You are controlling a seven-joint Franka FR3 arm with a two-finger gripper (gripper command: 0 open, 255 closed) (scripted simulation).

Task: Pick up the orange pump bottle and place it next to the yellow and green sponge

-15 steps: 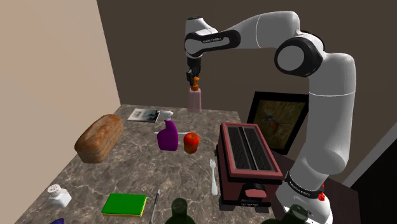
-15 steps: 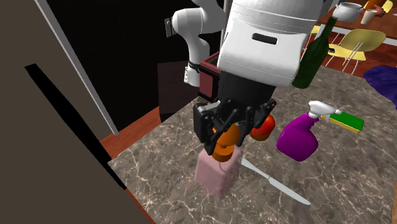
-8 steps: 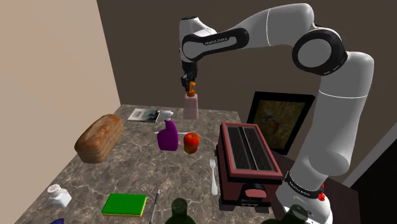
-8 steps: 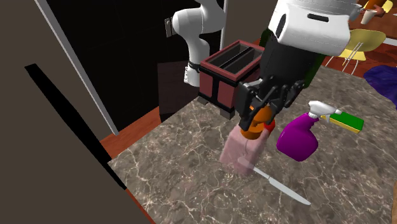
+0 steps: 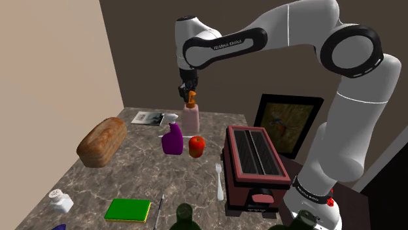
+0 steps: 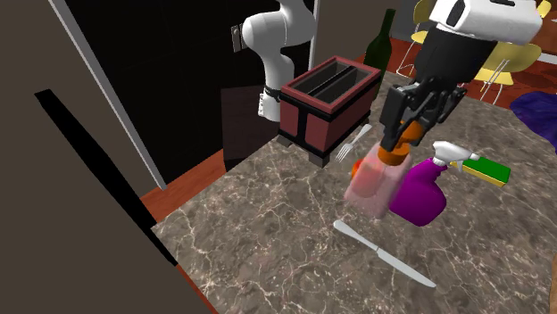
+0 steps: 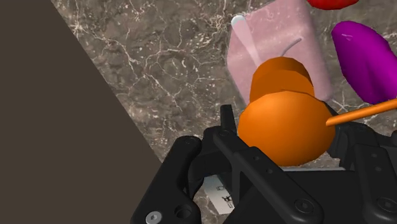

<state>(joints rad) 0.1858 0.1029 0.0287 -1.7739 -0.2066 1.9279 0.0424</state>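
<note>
- The black two-finger gripper [image 5: 188,90] is clamped on the orange head of the pump bottle [image 5: 191,119], whose squarish body is pale pink and see-through; from the hand's own camera the orange ball sits pinched between the two fingers
- A second ago that bottle was back near the far edge of the grey marbled counter [image 5: 131,173]; now it has swung forward and towards the shoulder view's left, and hangs just behind the purple spray bottle [image 5: 172,140] and the small red round fruit [image 5: 197,145]
- From the second exterior view the bottle tilts a little and looks clear of the stone, so I'd say the pick-up is done and the carry is under way
- The flat sponge [image 5: 128,210], green on top with a yellow edge, lies at the near end of the counter, well apart from the bottle
- Most of the trip is left, I reckon, and the spray bottle stands right in the path, so the load wants to stay high as it passes
</note>
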